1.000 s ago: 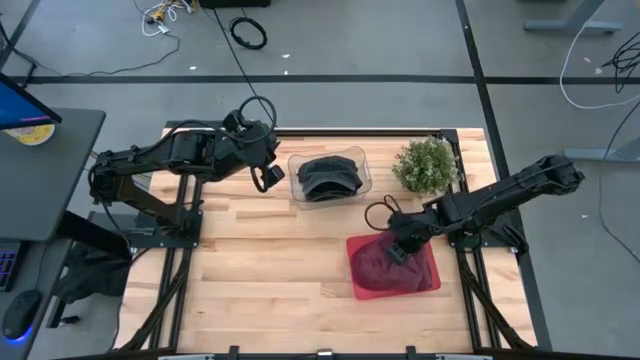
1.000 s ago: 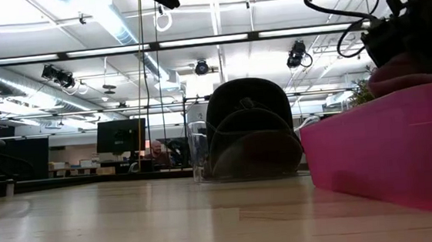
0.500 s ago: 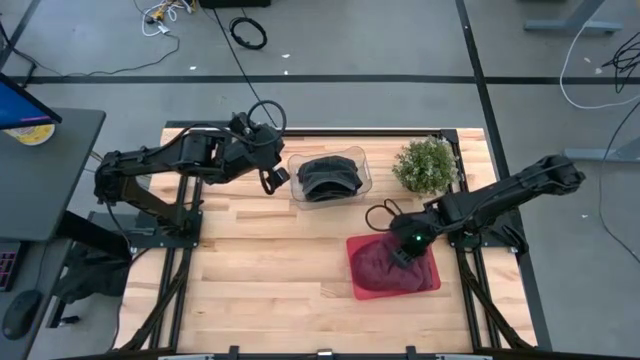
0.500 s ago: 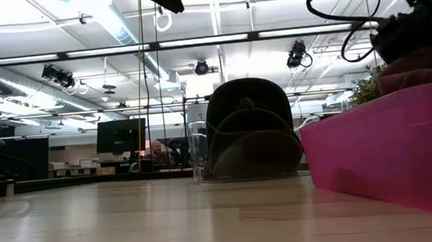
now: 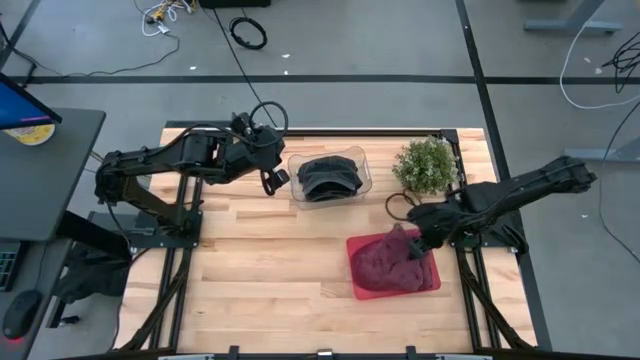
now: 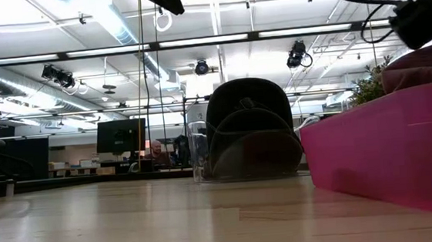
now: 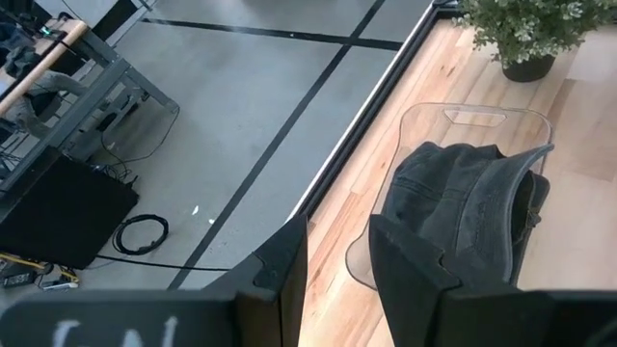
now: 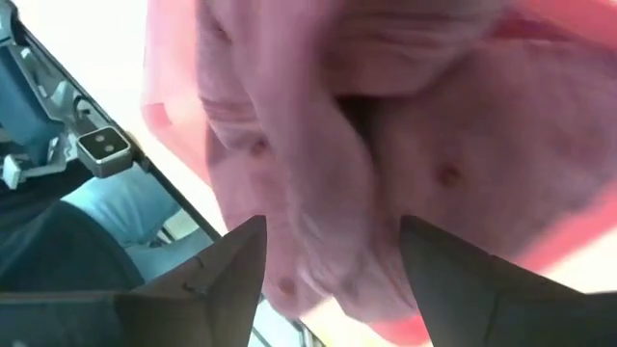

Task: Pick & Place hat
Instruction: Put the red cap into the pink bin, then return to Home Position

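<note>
A maroon hat (image 5: 385, 262) lies heaped in the pink bin (image 5: 433, 283) at the table's near right, its crown rising above the bin's rim (image 6: 422, 64). My right gripper (image 5: 415, 245) hangs open just above the hat's right part, and the pink cloth (image 8: 386, 145) fills its wrist view beyond the spread fingers. A dark grey hat (image 5: 328, 176) sits in a clear bin (image 5: 365, 180) at the far middle. My left gripper (image 5: 270, 180) hovers left of that bin, high above the table. Its fingers (image 7: 289, 275) stand slightly apart with nothing between them.
A potted plant (image 5: 427, 165) stands at the far right, just behind my right arm. Bare wood lies along the table's near left and middle (image 5: 270, 260). In the low view the clear bin with the dark hat (image 6: 247, 126) stands left of the pink bin's wall (image 6: 373, 155).
My right gripper has opened and let go of the maroon hat, then drawn up and back toward the table's right edge. The hat stays heaped in the pink bin.
</note>
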Robot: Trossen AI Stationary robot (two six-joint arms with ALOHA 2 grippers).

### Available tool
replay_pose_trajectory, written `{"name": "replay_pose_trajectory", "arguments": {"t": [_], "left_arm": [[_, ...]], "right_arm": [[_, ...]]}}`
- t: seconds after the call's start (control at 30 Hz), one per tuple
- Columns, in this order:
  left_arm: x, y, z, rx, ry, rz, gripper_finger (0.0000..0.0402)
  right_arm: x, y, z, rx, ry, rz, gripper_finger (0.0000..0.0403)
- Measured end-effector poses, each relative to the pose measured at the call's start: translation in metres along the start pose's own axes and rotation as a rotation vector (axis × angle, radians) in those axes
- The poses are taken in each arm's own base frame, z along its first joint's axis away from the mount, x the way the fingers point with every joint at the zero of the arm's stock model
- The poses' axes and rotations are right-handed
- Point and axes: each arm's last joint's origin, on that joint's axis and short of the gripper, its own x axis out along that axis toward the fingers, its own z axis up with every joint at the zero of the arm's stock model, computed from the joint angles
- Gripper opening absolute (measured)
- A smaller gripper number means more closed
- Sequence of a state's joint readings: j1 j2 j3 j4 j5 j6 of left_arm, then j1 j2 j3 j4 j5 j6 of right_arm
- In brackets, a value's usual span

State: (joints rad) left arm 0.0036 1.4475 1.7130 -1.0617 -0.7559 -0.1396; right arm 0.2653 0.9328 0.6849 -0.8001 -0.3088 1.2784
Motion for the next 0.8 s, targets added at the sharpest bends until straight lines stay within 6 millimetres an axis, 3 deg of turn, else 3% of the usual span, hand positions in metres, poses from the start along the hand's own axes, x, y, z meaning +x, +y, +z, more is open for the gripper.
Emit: {"name": "replay_pose_trajectory", "arguments": {"t": [0.47,0.63,0.8], "left_arm": [[0.001,-0.007,-0.004,-0.020,0.021,-0.111,0.0111],[0.007,-0.030,-0.012,-0.045,-0.078,-0.253,0.0068],[0.022,-0.049,-0.035,-0.066,-0.159,-0.417,0.0008]], "right_arm": [[-0.052,-0.033,-0.026,0.107,-0.072,0.131,0.0207],[-0.065,-0.041,-0.029,0.127,-0.223,0.194,0.0194],[-0.070,-0.042,-0.028,0.122,-0.307,0.236,0.0185]]}}
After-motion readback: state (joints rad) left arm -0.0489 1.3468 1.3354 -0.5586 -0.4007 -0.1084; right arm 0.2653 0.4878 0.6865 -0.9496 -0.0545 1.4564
